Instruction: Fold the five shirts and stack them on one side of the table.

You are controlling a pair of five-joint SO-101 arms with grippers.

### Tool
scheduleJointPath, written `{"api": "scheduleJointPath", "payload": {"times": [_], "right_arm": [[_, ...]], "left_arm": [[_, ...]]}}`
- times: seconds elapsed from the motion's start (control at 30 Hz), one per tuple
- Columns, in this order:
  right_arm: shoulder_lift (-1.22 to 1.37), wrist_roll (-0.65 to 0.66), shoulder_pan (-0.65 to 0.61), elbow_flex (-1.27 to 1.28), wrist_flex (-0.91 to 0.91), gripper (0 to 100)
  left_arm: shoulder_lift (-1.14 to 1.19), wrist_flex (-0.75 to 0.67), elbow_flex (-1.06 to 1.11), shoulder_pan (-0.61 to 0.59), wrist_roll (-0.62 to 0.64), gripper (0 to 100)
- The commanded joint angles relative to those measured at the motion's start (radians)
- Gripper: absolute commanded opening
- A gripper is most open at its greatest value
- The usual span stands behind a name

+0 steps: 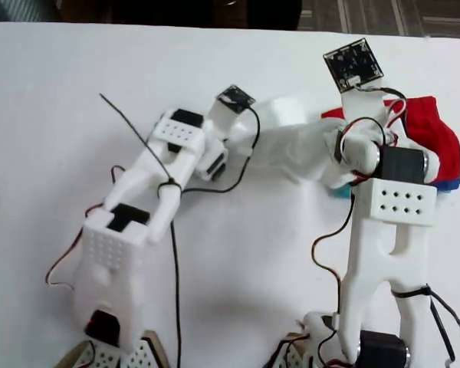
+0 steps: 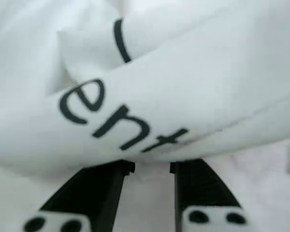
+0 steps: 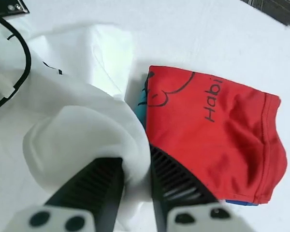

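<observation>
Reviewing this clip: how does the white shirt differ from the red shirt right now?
The white shirt is bunched and rumpled; the red shirt is folded flat. The right gripper pinches the white shirt; nothing holds the red shirt. The red shirt rests on blue cloth; the white shirt on the table. Both carry dark print.

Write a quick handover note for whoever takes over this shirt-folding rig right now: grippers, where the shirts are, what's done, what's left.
Right gripper: shut on a bunch of the white shirt.
Left gripper: at the white shirt's printed part; grip unclear.
Stack on the right arm's side: folded red shirt on top, a blue edge and a teal edge beneath.
Done: those look folded and stacked.
Left: fold the white shirt and add it; I cannot account for all five.
</observation>
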Motion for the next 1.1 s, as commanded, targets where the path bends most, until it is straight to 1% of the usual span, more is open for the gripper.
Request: {"api": "scheduleJointPath", "payload": {"times": [0.0,0.17,0.3,0.43,0.57,0.67,0.73,0.83,0.93,1.07], "right_arm": [[-0.038,-0.005,0.010,0.026,-0.002,1.9],[-0.044,-0.006,0.012,0.098,-0.053,1.9],[-0.039,-0.009,0.004,0.101,-0.094,1.9],[-0.036,-0.115,-0.022,0.101,-0.148,2.0],[-0.036,-0.173,-0.088,0.083,-0.173,2.0],[-0.036,-0.176,-0.133,0.002,-0.151,2.0],[-0.036,-0.176,-0.153,-0.089,-0.111,1.9],[-0.035,-0.176,-0.171,-0.213,-0.048,1.9],[-0.035,-0.176,-0.197,-0.295,0.031,1.9],[-0.038,-0.176,-0.228,-0.322,0.127,1.9]], "left_arm": [[-0.012,0.051,-0.082,-0.018,-0.006,4],[-0.017,0.169,-0.163,-0.041,-0.014,3],[-0.017,0.324,-0.291,-0.087,-0.017,3],[-0.017,0.470,-0.432,-0.138,-0.054,3],[-0.017,0.615,-0.576,-0.178,-0.071,3],[-0.038,0.643,-0.638,-0.222,-0.069,3],[-0.098,0.643,-0.621,-0.250,-0.069,3],[-0.229,0.643,-0.538,-0.267,-0.095,3],[-0.410,0.643,-0.390,-0.276,-0.127,3],[-0.675,0.638,-0.145,-0.315,-0.190,3]]}}
